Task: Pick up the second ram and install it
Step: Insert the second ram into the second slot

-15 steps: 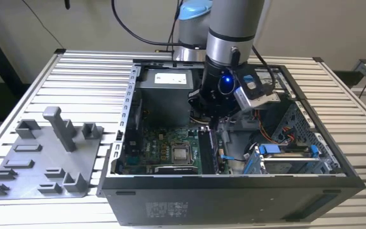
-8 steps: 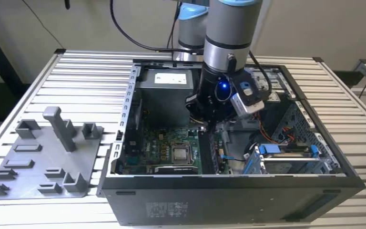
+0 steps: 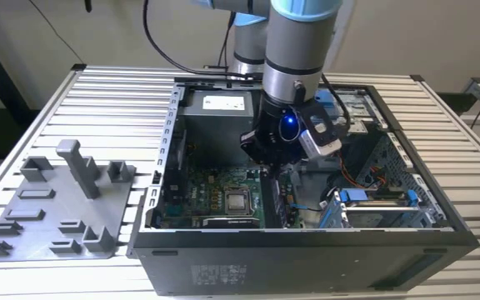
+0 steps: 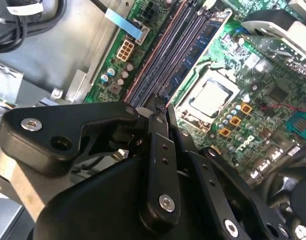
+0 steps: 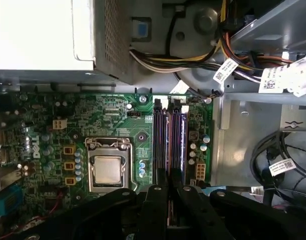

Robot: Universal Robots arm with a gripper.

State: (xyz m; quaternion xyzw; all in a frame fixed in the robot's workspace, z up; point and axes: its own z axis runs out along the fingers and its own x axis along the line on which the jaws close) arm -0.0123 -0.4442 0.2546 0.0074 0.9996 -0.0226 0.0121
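Black and metal, the open computer case [image 3: 407,187] lies on its side on the white slatted surface [image 3: 115,100], and the grey robot arm [image 3: 294,56] reaches down into it. A grey plastic tray with upright posts [image 3: 23,231] lies on the surface beside the case, towards the exterior view's left edge of the surface.

The black gripper [image 3: 272,167] hangs low over the large green motherboard [image 3: 198,194], right above the row of long memory slots [image 5: 168,140] that run along the board's edge nearest the bare metal case floor. In both wrist views the gripper [image 4: 160,107] [image 5: 169,187] sits over the near end of those slots. It is shut, but I cannot tell whether it is clamped on anything.

The second ram [image 5: 179,142], a long thin dark-blue stick, shows in the first wrist view standing lengthwise in the outer slot, just beside another dark stick [image 5: 159,142]. The square silver chip [image 5: 107,169] in its socket lies near the slots, towards the middle of the board
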